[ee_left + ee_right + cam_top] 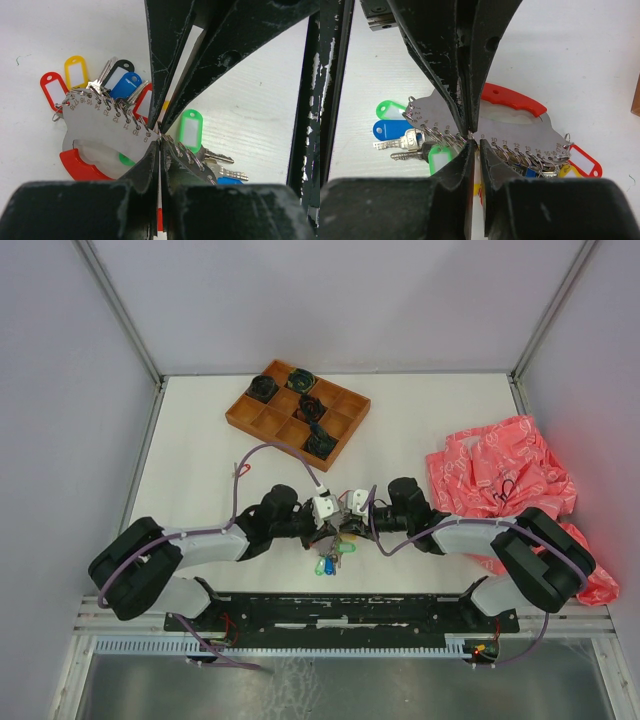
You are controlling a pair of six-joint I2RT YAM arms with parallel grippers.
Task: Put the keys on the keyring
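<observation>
The keyring is a grey numbered metal plate with a red curved handle. Several keys hang from its holes on small rings: yellow tag, red tag, blue tag, green tag. My left gripper is shut on the plate's holed edge near hole 9. My right gripper meets it from the opposite side, its tips nearly together on a small wire ring at that edge. A yellow tag shows in the slit behind. Both grippers meet at the table's near middle, with the keys dangling below.
An orange compartment tray holding dark coiled bundles sits at the back centre. A crumpled pink plastic bag lies at the right. The black base rail runs along the near edge.
</observation>
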